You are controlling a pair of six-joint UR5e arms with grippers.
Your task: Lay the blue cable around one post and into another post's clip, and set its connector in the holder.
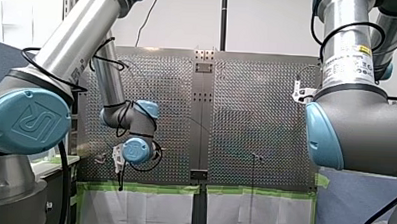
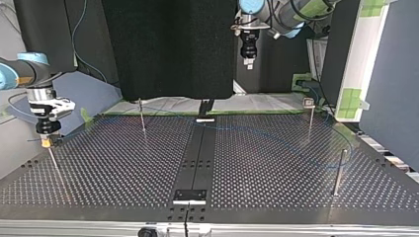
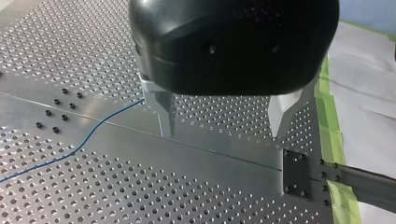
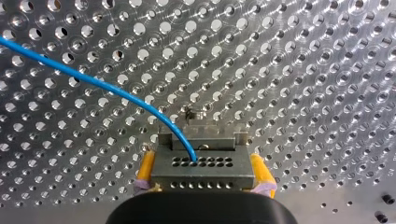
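Right gripper (image 4: pixel 201 159) is clamped on the connector (image 4: pixel 201 173), a small metal block with rows of holes, and its yellow pads (image 4: pixel 145 170) press on either side of it. The blue cable (image 4: pixel 93 81) comes out of the block's upper face between the fingers. It arcs ahead of the gripper and off to one side, above the perforated table (image 4: pixel 303 70). From across the table, a thin post (image 2: pixel 53 160) stands right under this gripper. Over to the left gripper (image 3: pixel 222 128): its metal fingers (image 3: pixel 164 109) are spread wide with nothing between them, hanging above the table. The cable runs along the surface just beside one finger and trails away from it.
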